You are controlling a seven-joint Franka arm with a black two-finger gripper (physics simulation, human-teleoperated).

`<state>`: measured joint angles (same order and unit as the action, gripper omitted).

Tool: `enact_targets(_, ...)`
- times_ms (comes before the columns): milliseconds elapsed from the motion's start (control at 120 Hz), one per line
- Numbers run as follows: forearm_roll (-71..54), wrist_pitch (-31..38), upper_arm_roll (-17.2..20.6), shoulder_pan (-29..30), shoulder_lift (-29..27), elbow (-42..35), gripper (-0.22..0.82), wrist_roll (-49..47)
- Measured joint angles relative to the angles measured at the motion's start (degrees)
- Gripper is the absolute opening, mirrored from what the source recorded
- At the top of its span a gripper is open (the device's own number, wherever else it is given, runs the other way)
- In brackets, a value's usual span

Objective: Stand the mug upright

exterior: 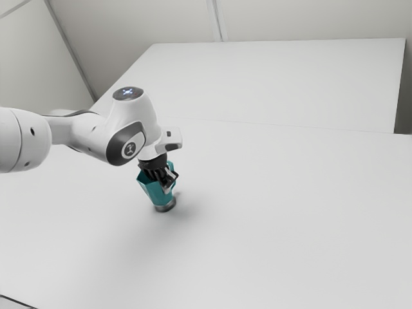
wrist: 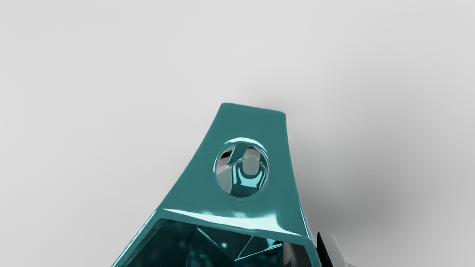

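Nearest the wrist camera, the glossy teal faceted mug (wrist: 237, 222) has its open mouth facing the end effector (exterior: 168, 181), with angular, shiny inner walls beneath the rim. From the rim juts a flat teal piece with a round hole (wrist: 252, 126), through which more teal and some grey show. A dark and grey part of the end effector lies just beside the mug's outer wall. I cannot tell how far open the end effector is, nor whether it grips the mug or merely meets it. In the exterior view, the mug is under the end effector with its mouth up and its grey metallic base (exterior: 165, 205) down, over the smooth white desk (exterior: 290, 225). It looks tilted, but I cannot tell by how much, or whether the base touches the desk. The white and black robot arm (exterior: 84, 132) comes in from the exterior view's left. Beyond the desk are another pale flat surface (exterior: 277, 77) and pale walls (exterior: 129, 22).
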<state>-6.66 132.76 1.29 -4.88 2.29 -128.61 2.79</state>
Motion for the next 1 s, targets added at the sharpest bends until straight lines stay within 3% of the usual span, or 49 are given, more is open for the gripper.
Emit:
enact_targets(683, 1.02, 0.12, 0.04, 0.22, 0.02, -0.11, 0.35, 0.64)
enact_targets(1000, 1.04, -0.45, 0.11, 0.28, -2.93, -0.09, 0.46, 0.8)
